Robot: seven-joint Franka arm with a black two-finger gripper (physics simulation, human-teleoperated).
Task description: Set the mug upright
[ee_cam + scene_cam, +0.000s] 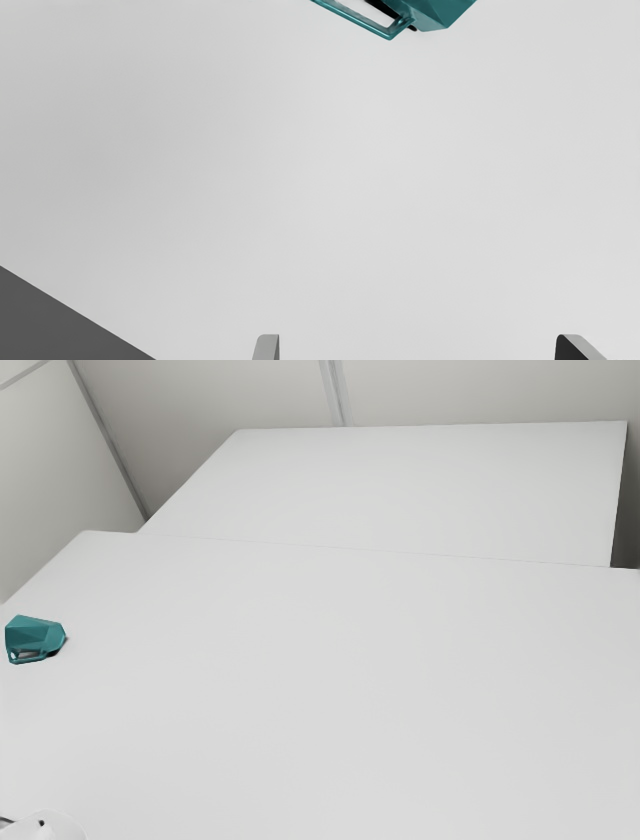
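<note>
A teal, faceted mug (36,637) lies on its side on the white table near the exterior view's left edge, its handle low toward the camera. In the wrist view, part of the mug (440,12) with its looped handle shows at the picture's border, well ahead of the fingertips and not touching them. The gripper (417,345) is open, its two fingers wide apart with only table surface behind the gap. The rest of the mug is cut off there.
The white table (330,690) spreads across the exterior view, with a second white surface (400,490) behind it. A white rounded part (50,828) stands at the lower left corner. In the wrist view a table edge borders a dark grey area (45,325).
</note>
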